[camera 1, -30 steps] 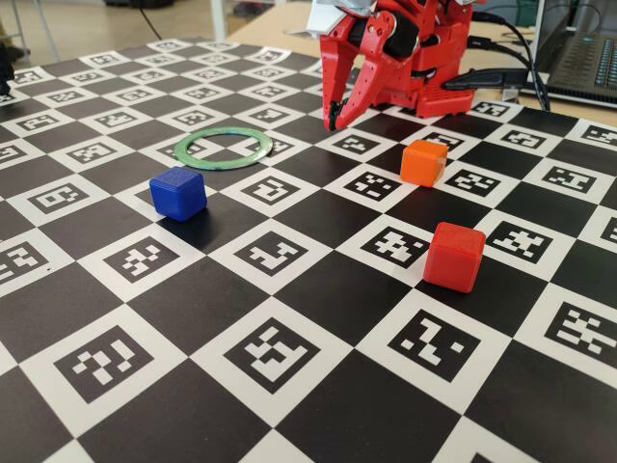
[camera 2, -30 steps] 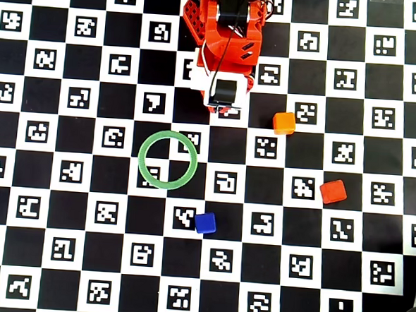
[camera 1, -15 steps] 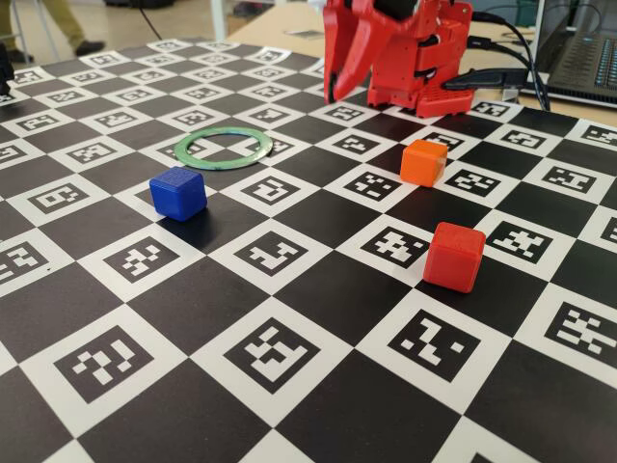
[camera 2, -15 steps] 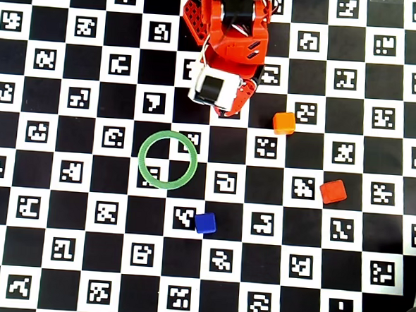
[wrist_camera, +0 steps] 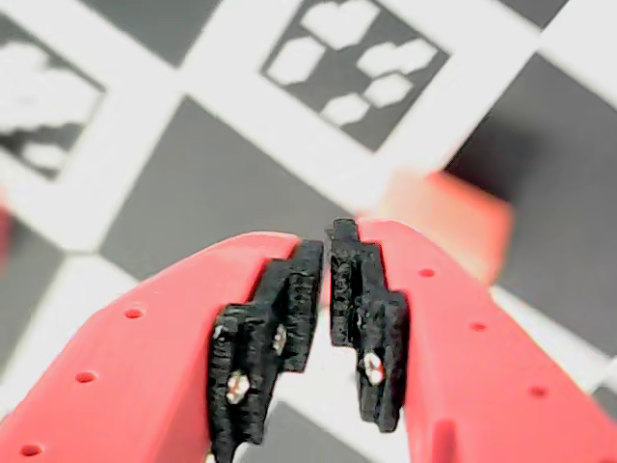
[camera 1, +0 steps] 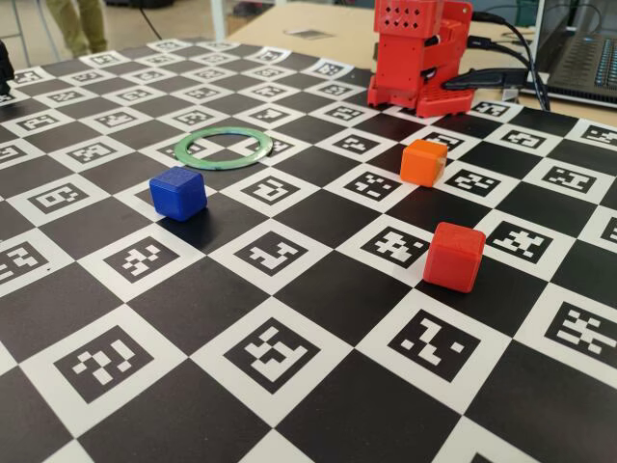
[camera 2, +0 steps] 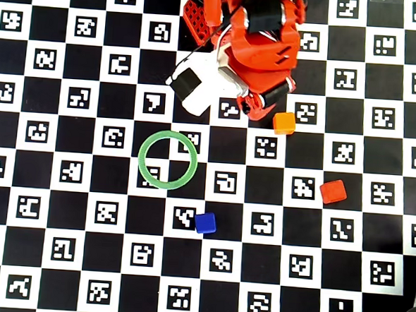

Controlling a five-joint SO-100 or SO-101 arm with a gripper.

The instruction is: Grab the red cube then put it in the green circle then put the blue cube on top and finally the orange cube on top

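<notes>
Black pads (wrist_camera: pixel 289 309) nearly touching, only a thin slit between them, nothing clamped: gripper (wrist_camera: pixel 326 258) closed and empty, raised above the checkered marker board (camera 2: pixel 72 190). Blurred orange patch just past the right finger in the wrist view, probably the orange cube (camera 2: pixel 284 122). In the overhead view, fingertips (camera 2: pixel 250 106) just left of that cube, not touching it.

Placed relative to the green circle (camera 2: pixel 168 159), overhead view: orange cube up and to the right; red cube (camera 2: pixel 333 191) far right, slightly lower; blue cube (camera 2: pixel 205 222) below and right, near. Ring centre open. All three cubes resting flat on the board, well apart.
</notes>
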